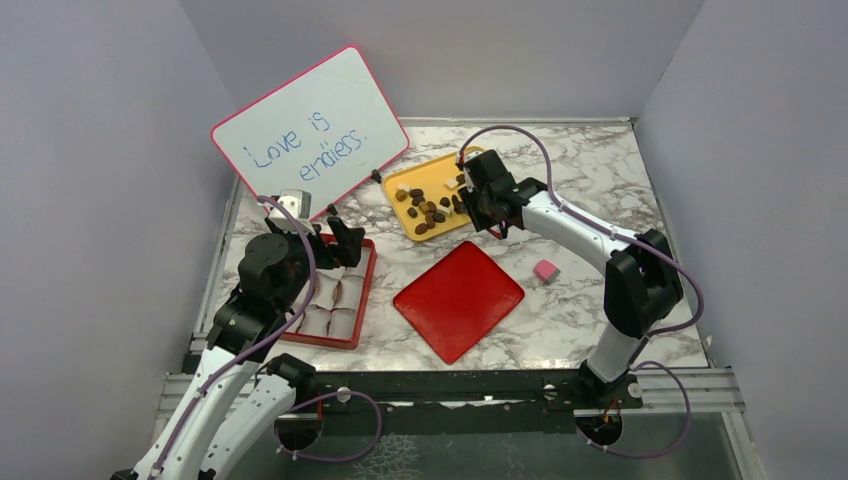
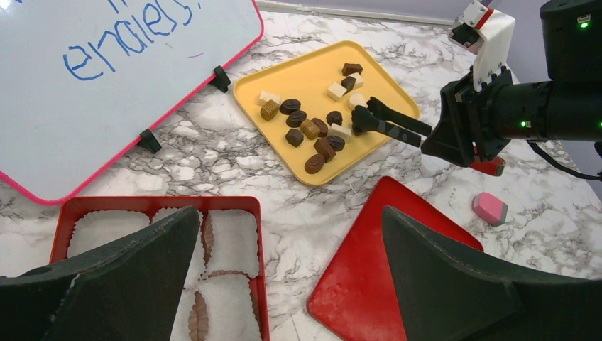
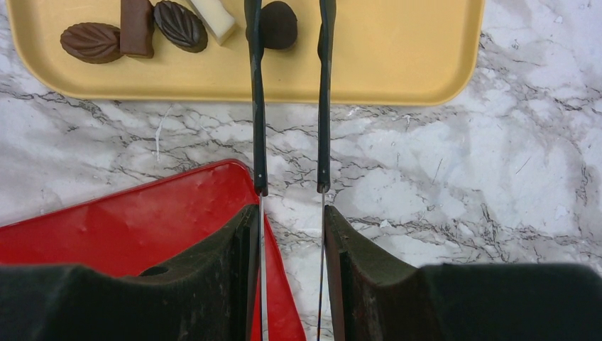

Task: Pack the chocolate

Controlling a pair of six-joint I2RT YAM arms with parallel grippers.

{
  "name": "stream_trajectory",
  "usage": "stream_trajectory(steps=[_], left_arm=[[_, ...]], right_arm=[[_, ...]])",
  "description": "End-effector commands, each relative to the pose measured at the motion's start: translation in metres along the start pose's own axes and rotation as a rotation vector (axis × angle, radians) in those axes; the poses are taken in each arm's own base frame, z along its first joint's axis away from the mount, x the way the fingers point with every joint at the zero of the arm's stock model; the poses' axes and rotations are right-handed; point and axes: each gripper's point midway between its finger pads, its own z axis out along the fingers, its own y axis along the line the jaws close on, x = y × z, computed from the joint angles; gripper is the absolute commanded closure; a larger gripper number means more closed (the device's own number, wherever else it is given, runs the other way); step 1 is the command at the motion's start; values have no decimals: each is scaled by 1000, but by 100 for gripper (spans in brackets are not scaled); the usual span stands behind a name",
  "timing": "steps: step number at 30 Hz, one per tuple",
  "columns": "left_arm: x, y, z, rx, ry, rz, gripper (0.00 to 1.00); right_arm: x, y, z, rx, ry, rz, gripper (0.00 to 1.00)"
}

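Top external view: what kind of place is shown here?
Probably a robot test cell: plain grey walls enclose a marble-patterned tabletop, and two white-and-black robot arms are bolted to a dark metal rail at its near edge.

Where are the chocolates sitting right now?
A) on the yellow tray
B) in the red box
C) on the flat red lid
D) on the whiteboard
A: the chocolate lies on the yellow tray; the red box shows white paper cups.
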Motion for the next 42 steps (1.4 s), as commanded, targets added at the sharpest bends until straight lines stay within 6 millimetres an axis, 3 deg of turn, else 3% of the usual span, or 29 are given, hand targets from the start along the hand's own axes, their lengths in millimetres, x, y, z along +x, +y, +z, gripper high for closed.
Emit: stream_trajectory(steps=[1, 17, 25, 35, 42], left_arm=[[0, 3, 1, -15, -12, 13, 1], [1, 3, 1, -11, -8, 12, 1], [0, 3, 0, -12, -13, 12, 1], [1, 4, 1, -17, -11, 12, 1], [0, 4, 0, -19, -15, 12, 1]], right_arm=[[-10, 0, -3, -7, -18, -3, 59], [-9, 6, -5, -39, -15, 2, 57], [2, 5, 4, -24, 28, -9, 57], [1, 19, 6, -99, 20, 0, 59], [8, 11, 11, -43, 67, 2, 60]])
